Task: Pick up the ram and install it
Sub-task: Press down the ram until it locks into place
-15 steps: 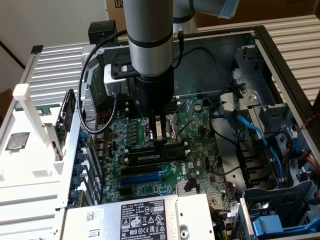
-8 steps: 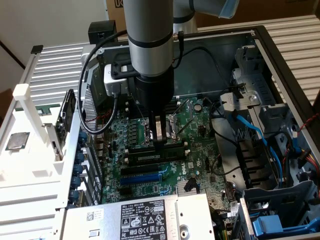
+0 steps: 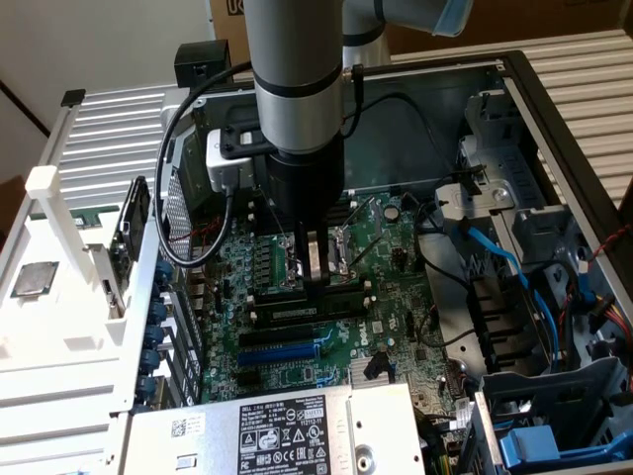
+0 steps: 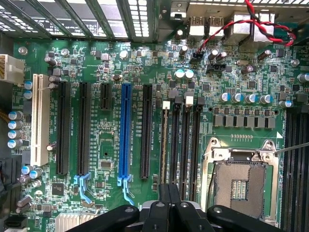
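Gripper (image 3: 316, 269) above the motherboard (image 3: 396, 297) of the open computer case (image 3: 554, 119), with your arm reaching straight down from overhead. You had the jaws brought fully together, with nothing visible between them. In the wrist view the paired fingertips (image 4: 169, 203) formed one narrow block. That suited pushing on a thin edge better than grasping it.

The ram (image 3: 302, 311) was not in the gripper. It stood on edge in the outermost memory slot, the one next to a long black expansion slot (image 4: 146, 130), with the blue slot (image 4: 125, 130) one place beyond that. The exterior view showed its pale label strip. The wrist view showed it edge-on as a thin brownish line (image 4: 165, 145) ending at a white end clip (image 4: 166, 104).

The three neighbouring memory slots (image 4: 186, 145), between the ram and the processor socket (image 4: 240, 183), looked unfilled.

Your closed fingertips sat directly over the line of the ram, toward the end away from that clip. Judged from this, the stick had been placed and you were positioned to press it home. The views did not settle whether the tips touched its top edge, or whether the clips had latched.

The vertical approach kept the gripper off the power supply (image 3: 287, 426) and the blue cables (image 3: 514, 267) on either side.
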Controlling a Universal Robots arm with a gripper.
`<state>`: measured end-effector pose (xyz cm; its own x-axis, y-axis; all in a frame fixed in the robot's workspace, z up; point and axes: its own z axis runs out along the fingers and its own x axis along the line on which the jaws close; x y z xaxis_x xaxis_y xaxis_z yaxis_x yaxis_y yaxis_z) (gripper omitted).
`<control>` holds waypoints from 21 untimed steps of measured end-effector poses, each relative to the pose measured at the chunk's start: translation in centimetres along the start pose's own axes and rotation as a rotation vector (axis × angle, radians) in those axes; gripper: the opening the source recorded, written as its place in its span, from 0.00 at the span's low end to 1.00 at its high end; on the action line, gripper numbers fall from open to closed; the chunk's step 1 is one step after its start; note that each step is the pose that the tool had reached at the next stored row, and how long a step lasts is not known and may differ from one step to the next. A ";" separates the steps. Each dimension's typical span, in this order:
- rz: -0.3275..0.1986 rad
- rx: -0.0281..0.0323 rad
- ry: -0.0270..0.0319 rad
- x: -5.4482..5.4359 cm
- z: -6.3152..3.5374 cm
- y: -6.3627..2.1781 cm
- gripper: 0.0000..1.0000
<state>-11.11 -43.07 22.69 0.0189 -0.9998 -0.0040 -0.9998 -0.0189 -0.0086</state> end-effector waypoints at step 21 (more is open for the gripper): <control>0.021 0.0001 -0.0001 0.0 -2.43 -0.02 0.10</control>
<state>-11.11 -43.07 25.11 -0.0017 -1.0000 -0.0043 -1.0000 0.0018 -0.0086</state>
